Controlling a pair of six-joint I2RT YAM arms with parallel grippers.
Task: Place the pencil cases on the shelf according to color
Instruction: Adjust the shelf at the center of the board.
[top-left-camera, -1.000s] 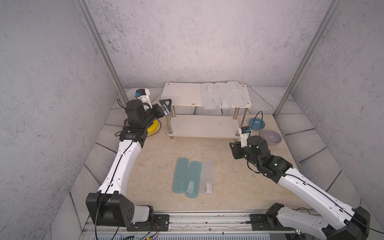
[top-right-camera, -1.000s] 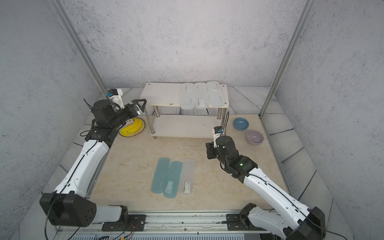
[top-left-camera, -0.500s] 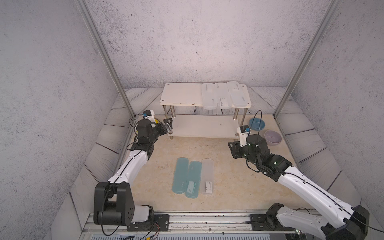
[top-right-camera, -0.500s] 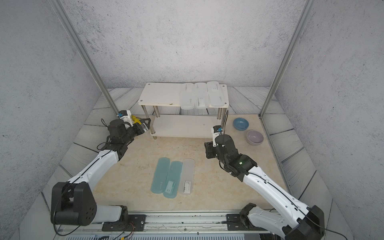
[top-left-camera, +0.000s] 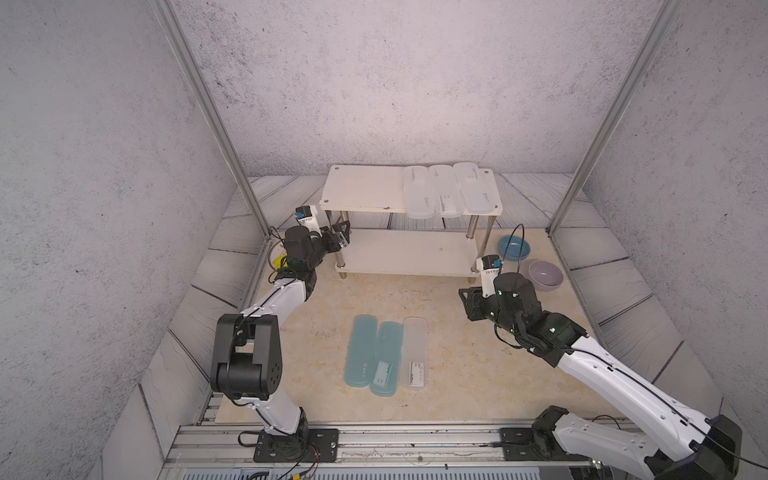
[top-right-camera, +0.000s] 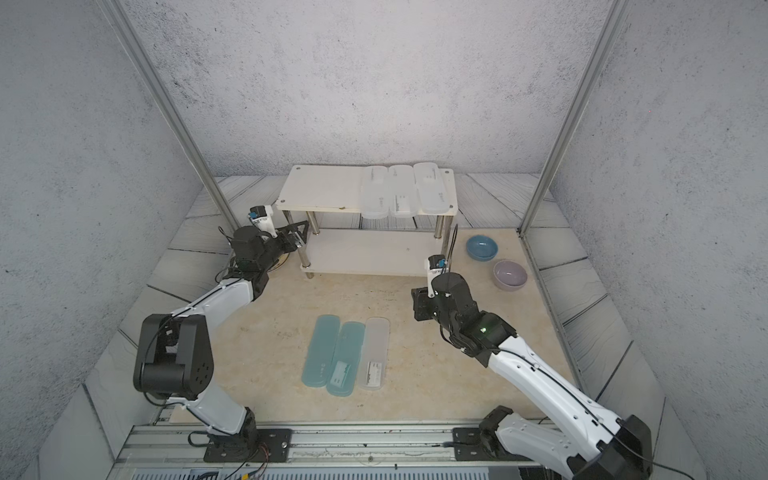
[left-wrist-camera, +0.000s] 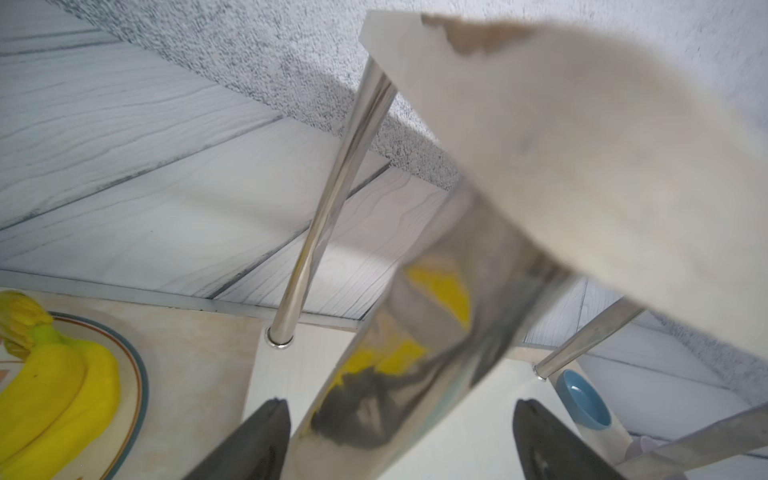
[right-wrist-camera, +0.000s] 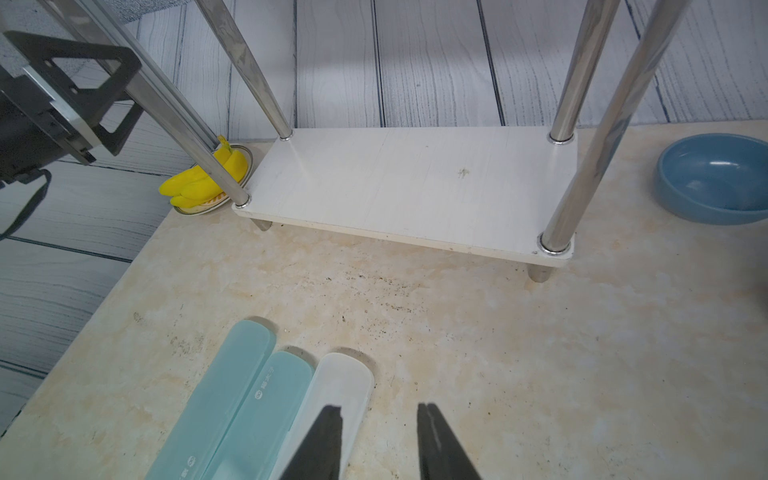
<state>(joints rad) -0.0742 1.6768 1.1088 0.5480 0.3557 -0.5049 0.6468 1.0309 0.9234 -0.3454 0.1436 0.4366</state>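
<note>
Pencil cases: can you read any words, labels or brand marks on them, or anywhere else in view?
Nothing is legible.
White print on the teal case: a round logo and small characters, too blurred to read.
White label on the same teal case: too small to read.
White label on the frosted case on the table: too small.
White label on a frosted case on the shelf: too small.

No wording can be read. A teal pencil case (right-wrist-camera: 270, 415) bears small white print, too blurred to make out. The white labels (top-left-camera: 417, 371) are equally unreadable.

Overhead pair; wrist views toward shelf (right-wrist-camera: 407, 183)
</note>
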